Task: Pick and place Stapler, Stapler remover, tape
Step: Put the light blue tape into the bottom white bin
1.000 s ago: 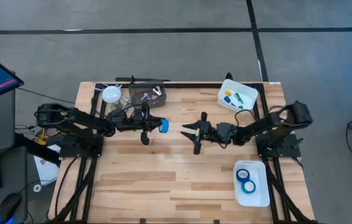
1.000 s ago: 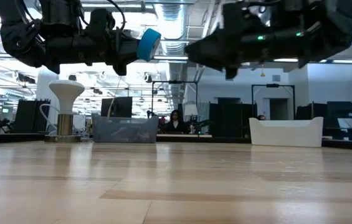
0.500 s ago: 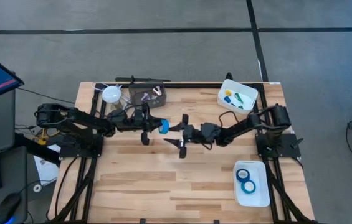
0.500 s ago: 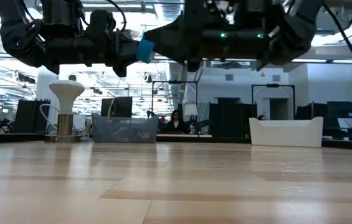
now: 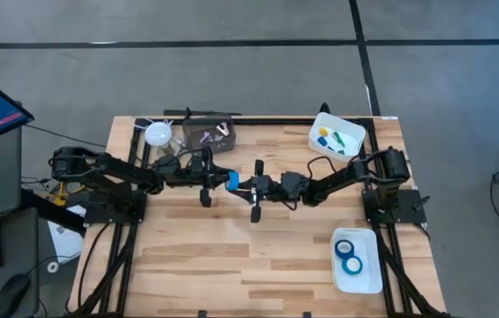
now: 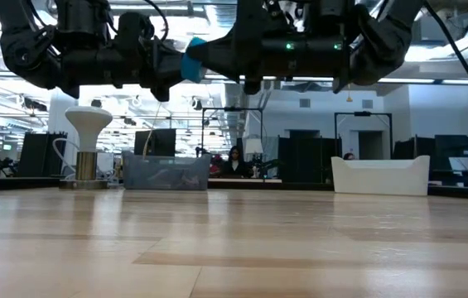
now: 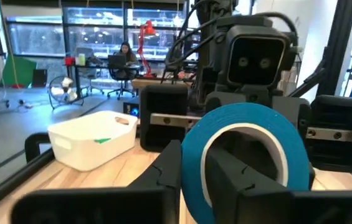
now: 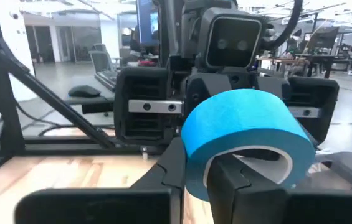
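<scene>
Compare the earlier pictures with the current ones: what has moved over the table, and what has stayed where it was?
The right gripper has travelled across the table toward the left arm, and its fingers are now closing on the blue tape roll. The left gripper has stayed in place in mid-air, still clamping the roll. The two rolls in the white tray and the white bin have not moved.

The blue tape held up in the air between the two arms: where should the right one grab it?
Probably across the free side of the ring, coming level from opposite the left gripper. The tape hangs mid-air, its near side clamped, and the right gripper is closing its fingers on the band.
</scene>
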Motion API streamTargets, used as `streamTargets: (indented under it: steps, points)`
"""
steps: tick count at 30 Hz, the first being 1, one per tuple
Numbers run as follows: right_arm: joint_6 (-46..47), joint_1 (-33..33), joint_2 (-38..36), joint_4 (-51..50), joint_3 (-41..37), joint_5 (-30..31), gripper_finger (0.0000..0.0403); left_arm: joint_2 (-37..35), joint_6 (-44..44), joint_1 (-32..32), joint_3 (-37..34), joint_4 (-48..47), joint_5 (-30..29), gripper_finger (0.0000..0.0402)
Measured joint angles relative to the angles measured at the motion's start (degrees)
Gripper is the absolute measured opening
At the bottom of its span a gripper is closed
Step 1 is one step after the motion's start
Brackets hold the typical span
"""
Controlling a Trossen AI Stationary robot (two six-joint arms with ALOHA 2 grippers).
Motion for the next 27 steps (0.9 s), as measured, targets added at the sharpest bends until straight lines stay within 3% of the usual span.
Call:
streamTargets:
  steps: [7,14,20,27]
  points:
    - [0.82,0.03,-0.19,-3.47,0.01,3.73,0.0028,0.05,-0.42,0.11,-0.07,-0.68,-1.27,0.0089]
    - [0.55,0.22,-1.65,-11.75,-0.05,7.12,0.0027,0.11,-0.29,0.60,-0.17,-3.69,-1.05,0.0098]
    - [0.08,0.22,-10.15,-27.38,-3.03,15.27,0.0027,0.02,-0.92,1.23,-0.11,-6.32,-0.65,0.0099]
    - [9.16,3.14,-26.00,-56.83,-5.97,22.40,0.0027,-0.52,-0.92,1.07,-0.11,-6.53,-0.61,0.0097]
